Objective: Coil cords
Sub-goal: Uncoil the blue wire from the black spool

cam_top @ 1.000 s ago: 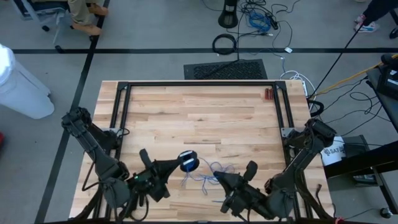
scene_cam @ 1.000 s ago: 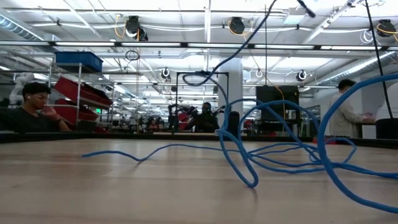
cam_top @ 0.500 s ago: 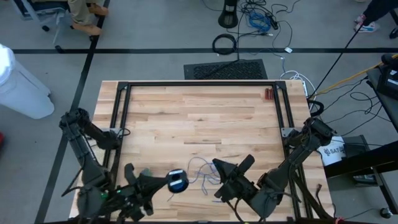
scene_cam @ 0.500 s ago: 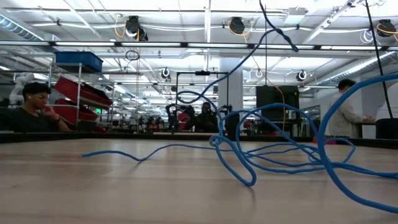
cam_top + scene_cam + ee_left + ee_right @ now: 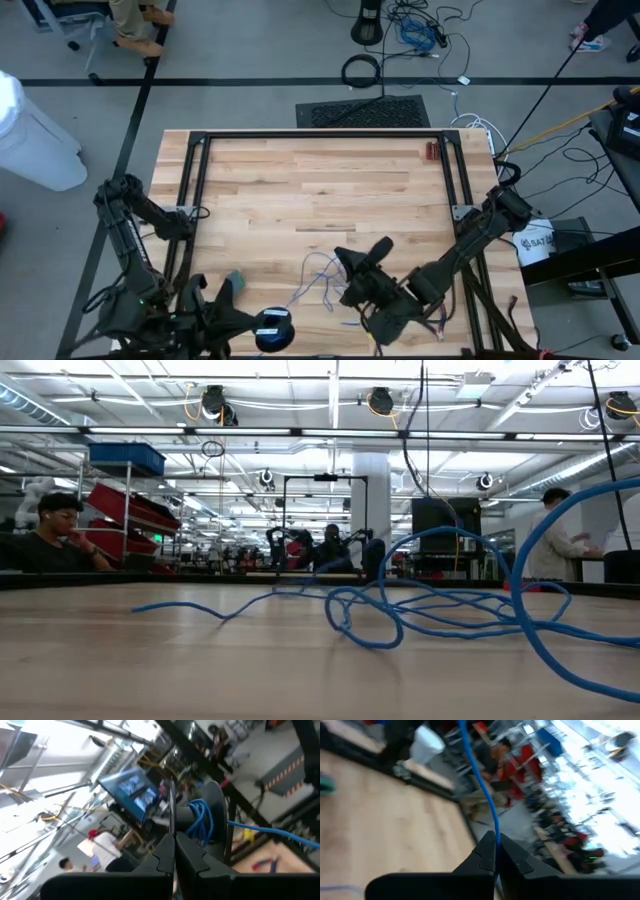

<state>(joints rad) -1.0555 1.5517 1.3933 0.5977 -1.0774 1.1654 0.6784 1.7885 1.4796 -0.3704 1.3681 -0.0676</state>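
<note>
A thin blue cord [image 5: 318,276] lies in loose loops on the wooden table near its front edge; the low view shows the loops [image 5: 365,622] lying on the wood. Part of it is wound on a small round dark spool [image 5: 272,328] with a pale label. My left gripper [image 5: 254,326] is shut on that spool at the table's near edge, left of centre. My right gripper [image 5: 350,268] is shut on the cord just right of the loops. My left gripper pinches a thin dark edge of the spool [image 5: 171,820] between its two shut fingers. The blue windings [image 5: 201,818] sit beside that edge, and the cord [image 5: 272,830] runs off from them toward the table. The spool is clear of the table. My right gripper pinches a single strand of the blue cord [image 5: 490,827] between its two fingertips. The strand [image 5: 470,755] runs on straight past the fingers. How the cord sits below the fingers is hidden by the gripper.
Red-handled pliers [image 5: 431,151] lie at the table's far right corner. A black frame [image 5: 320,133] runs along the far edge and both sides. A large black cable ring [image 5: 361,70] lies on the floor beyond the table. People sit and stand in the room behind.
My left gripper has carried the spool toward the table's near edge and a little left. My right gripper has shifted slightly left and toward the far edge. The cord's raised loops have sunk and now lie lower and flatter on the table.
</note>
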